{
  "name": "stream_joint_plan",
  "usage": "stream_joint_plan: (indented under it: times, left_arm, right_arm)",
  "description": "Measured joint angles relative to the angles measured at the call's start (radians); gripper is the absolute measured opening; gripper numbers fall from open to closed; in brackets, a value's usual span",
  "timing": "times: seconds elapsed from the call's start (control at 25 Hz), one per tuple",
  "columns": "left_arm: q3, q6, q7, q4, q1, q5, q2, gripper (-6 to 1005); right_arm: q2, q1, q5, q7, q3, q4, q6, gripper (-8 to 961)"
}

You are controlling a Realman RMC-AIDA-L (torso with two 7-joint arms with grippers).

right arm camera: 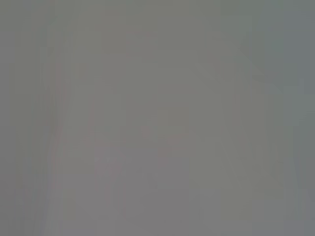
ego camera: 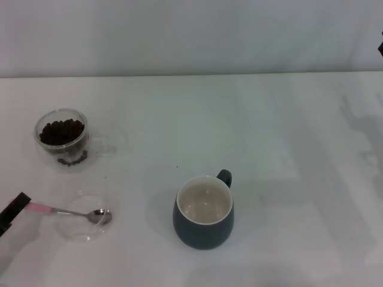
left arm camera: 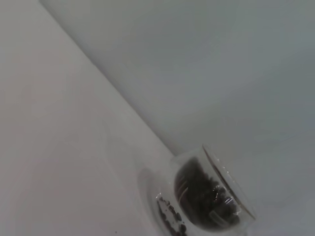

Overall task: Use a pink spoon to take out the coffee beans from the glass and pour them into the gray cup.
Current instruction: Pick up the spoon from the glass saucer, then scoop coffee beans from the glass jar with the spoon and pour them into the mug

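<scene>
The pink spoon (ego camera: pixel 40 208) lies with its metal bowl (ego camera: pixel 99 215) resting in a flat clear glass dish (ego camera: pixel 76 230) at the front left. My left gripper (ego camera: pixel 13 213) shows as a dark tip at the left edge, meeting the end of the pink handle. The glass (ego camera: pixel 42 122) with the coffee beans (ego camera: pixel 61 131) stands behind the dish at the left. The glass also shows in the left wrist view (left arm camera: pixel 236 194), with its beans (left arm camera: pixel 199 191). The gray cup (ego camera: pixel 203 230) stands empty at front centre, handle toward the back right.
A few loose beans (ego camera: pixel 73 160) show at the base of the glass. The white table (ego camera: pixel 287 149) ends at a pale wall at the back. A dark bit of the right arm (ego camera: pixel 380 48) shows at the far right edge. The right wrist view is plain grey.
</scene>
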Motion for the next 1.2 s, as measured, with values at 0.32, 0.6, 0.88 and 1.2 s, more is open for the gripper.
stream_joint_plan:
  times: [0.32, 0.6, 0.88, 1.2]
  left_arm:
    - [-0.003, -0.029, -0.062, 0.006, 0.003, -0.023, 0.013, 150]
    - [-0.005, -0.108, -0.066, 0.013, 0.004, -0.018, 0.027, 141]
    - [-0.007, -0.171, -0.1, 0.028, 0.02, -0.023, 0.039, 138]
    - [-0.136, -0.354, -0.11, 0.131, 0.071, -0.081, 0.063, 138]
  right_arm:
    - [0.001, -0.007, -0.001, 0.008, 0.0, 0.001, 0.014, 857]
    - [0.002, -0.023, -0.002, 0.008, 0.0, 0.011, 0.011, 857]
    - [0.002, -0.045, -0.002, 0.008, 0.0, 0.012, -0.002, 857]
    - [0.002, -0.054, -0.002, 0.008, 0.0, 0.012, -0.006, 857]
